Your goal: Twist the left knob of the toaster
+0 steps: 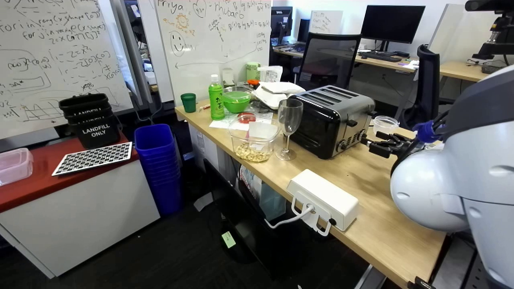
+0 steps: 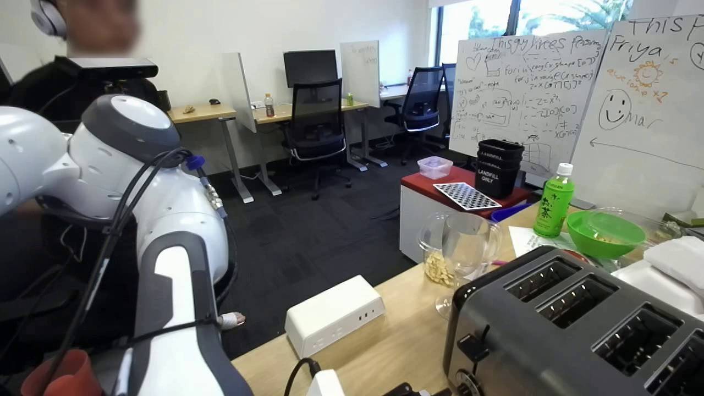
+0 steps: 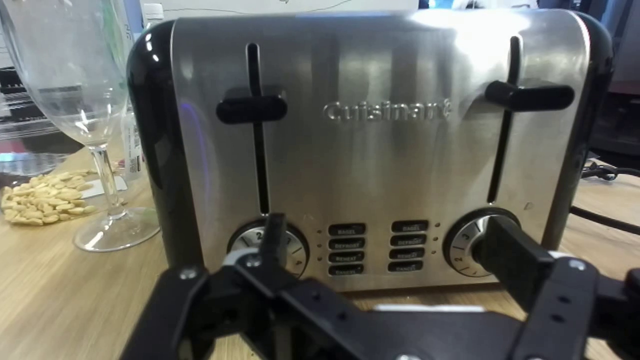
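From the left in an exterior view, a pink tub (image 1: 15, 165) is cut off by the edge, with black bins (image 1: 94, 128) and blue bins (image 1: 160, 172) to its right. At the far left of the wooden table (image 1: 395, 228) stands a green cup (image 1: 188, 103), then a green bottle (image 1: 217, 102) and a green bowl (image 1: 236, 106) whose contents are hard to make out. Nearer comes a clear container (image 1: 237, 140) of pale nuts (image 1: 252, 153), then an upright wine glass (image 3: 70, 95), just beside the toaster (image 3: 380, 165) and cut off by the wrist view's top edge.

The toaster stands on the table right of the glass, its front towards the gripper (image 3: 385, 227); in an exterior view, the right and bottom edges cut it off. In the wrist view the gripper's fingers (image 3: 520, 262) are spread well apart. The one on the left covers the middle of the left knob (image 3: 297, 252), so its setting cannot be read. Next show two columns of buttons (image 3: 347, 244), some lettering blurred; the other finger hides part of the right knob (image 3: 464, 247). Whether either fingertip touches a knob, I cannot tell.

At the table's near edge sits a white box (image 1: 323, 198), its white cable (image 1: 287, 221) lost from sight below. Farther right, the white arm (image 1: 474, 172) covers the gripper's rear and runs out of frame.
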Robot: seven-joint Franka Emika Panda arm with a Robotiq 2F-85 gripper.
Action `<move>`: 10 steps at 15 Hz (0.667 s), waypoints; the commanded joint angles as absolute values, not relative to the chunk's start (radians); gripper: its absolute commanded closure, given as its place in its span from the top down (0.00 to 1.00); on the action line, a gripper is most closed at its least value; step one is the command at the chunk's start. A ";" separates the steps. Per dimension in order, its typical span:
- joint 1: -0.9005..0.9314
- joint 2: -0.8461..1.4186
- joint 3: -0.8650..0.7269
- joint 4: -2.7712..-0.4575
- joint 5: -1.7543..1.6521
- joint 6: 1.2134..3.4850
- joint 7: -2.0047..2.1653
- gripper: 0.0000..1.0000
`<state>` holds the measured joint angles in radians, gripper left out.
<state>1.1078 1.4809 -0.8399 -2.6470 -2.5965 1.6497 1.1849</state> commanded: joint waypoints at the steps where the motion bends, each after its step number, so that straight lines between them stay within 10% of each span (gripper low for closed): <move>1: 1.108 1.481 -0.840 -2.647 -2.597 1.650 1.185 1.00; 10: 1.073 1.481 -0.856 -2.612 -2.610 1.680 1.145 1.00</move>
<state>1.1054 1.4810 -0.8408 -2.6450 -2.5964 1.6520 1.1835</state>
